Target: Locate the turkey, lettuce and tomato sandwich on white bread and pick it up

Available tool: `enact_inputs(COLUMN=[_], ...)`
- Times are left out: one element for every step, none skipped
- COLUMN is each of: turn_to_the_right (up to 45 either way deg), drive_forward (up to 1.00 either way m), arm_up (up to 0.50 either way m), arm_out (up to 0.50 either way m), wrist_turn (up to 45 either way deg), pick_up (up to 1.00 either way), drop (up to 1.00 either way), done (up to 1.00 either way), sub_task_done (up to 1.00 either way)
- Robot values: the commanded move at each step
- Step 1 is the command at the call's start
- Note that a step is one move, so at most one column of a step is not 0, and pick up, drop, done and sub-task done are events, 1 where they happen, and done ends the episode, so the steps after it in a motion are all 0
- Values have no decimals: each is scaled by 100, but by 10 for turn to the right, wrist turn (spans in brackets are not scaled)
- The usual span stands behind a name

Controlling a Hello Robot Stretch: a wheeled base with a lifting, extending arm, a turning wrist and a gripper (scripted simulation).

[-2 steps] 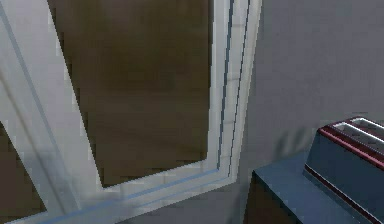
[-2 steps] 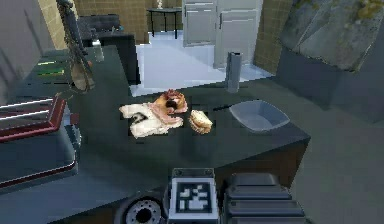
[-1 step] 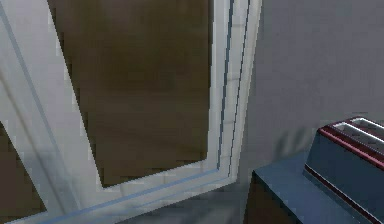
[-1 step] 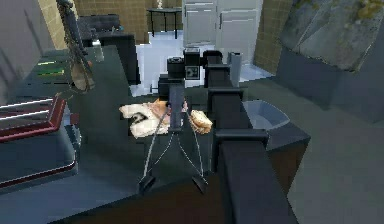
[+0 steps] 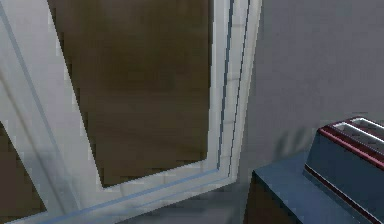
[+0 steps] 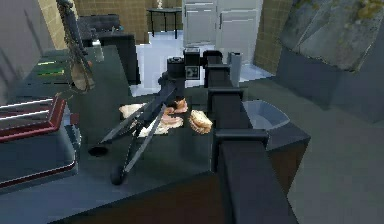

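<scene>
- Nearest the arm side view's bottom edge, the arm (image 6: pixel 243 165) rises as a dark, matte, square bar just right of the middle, over a dark, smooth countertop (image 6: pixel 170 190).
- At that view's left a toaster (image 6: pixel 30 130) stands on the countertop: a boxy dark body with a glossy red top. In the forward view it sits at the right edge, on the counter's corner.
- Beside it in the forward view stands a white-framed glazed door (image 5: pixel 225 100) with brown behind the panes, set in a plain grey wall (image 5: pixel 310 60).
- The gripper (image 6: pixel 112 160) has its dark body left of two small white squares with black marks. Its two thin fingers (image 6: pixel 137 148) slant down toward the picture's left, low over the countertop.
- How wide the fingers stand cannot be told. Nor can it be told whether the gripper holds anything, since food lies on the counter right behind it.
- Several pale food pieces (image 6: pixel 201 120) lie on the countertop around the fingers' upper part and between them and the arm. They are soft and rounded, white with tan and pinkish edges.
- Which piece is the sandwich cannot be told, nor whether the fingers touch any of them.
- Right of the arm, a grey basin (image 6: pixel 266 114) sits at the counter's edge.
- Farther out stand a dark cabinet (image 6: pixel 112 48), white panelled doors (image 6: pixel 218 20) and tan brick-like walls (image 6: pixel 270 30).
</scene>
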Motion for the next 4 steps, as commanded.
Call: enact_inputs(turn_to_the_right=[0, 0, 0, 0], drive_forward=[0, 0, 0, 0], arm_up=[0, 0, 0, 0], arm_out=[0, 0, 0, 0], wrist_turn=[450, 450, 450, 210], pick_up=[0, 0, 0, 0], drop=[0, 0, 0, 0], done=[0, 0, 0, 0], sub_task_done=[0, 0, 0, 0])
